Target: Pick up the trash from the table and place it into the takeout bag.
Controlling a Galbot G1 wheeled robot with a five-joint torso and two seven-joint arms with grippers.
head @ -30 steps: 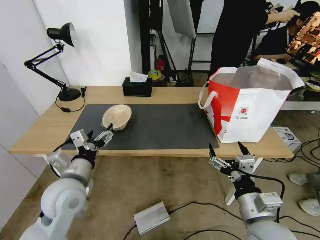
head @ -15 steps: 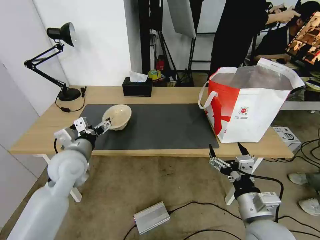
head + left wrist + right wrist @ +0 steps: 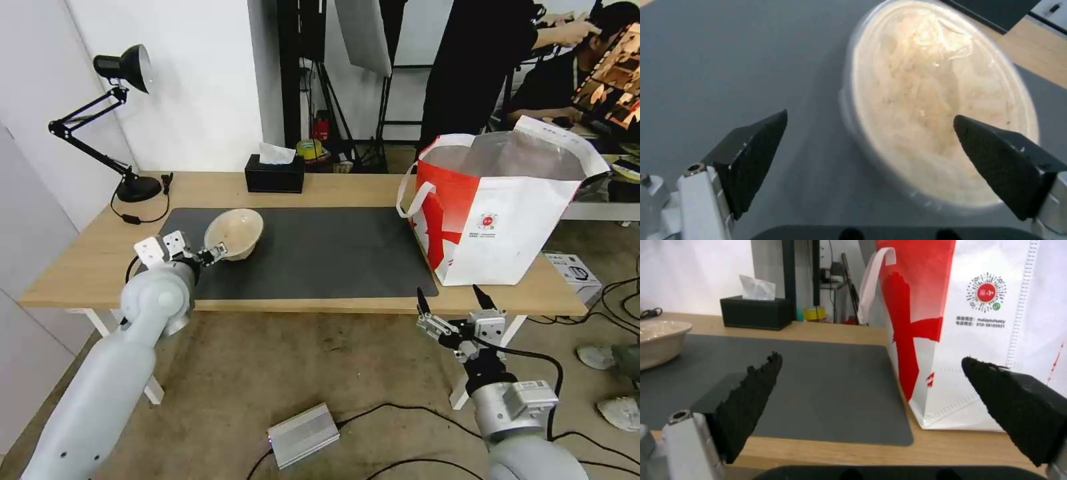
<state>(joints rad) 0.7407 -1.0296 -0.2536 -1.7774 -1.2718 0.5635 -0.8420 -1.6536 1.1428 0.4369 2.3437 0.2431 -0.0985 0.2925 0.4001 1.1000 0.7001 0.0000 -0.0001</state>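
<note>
I've got my left gripper [image 3: 200, 254] over the large dark grey rectangular mat [image 3: 320, 253], jaws spread wide, right at the near rim of the shallow beige bowl [image 3: 233, 233] with nothing pinched. That bowl sits on the mat's left part, on the long light-wood table [image 3: 93, 260]. My right gripper [image 3: 453, 308] hangs spread just in front of the table's front edge, near the boxy white-and-red takeout bag [image 3: 497, 220] standing at the table's right end.

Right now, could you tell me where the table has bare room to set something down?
The mat is bare between the bowl and the bag. It is crowded at the bowl, where the left gripper hovers open.
</note>
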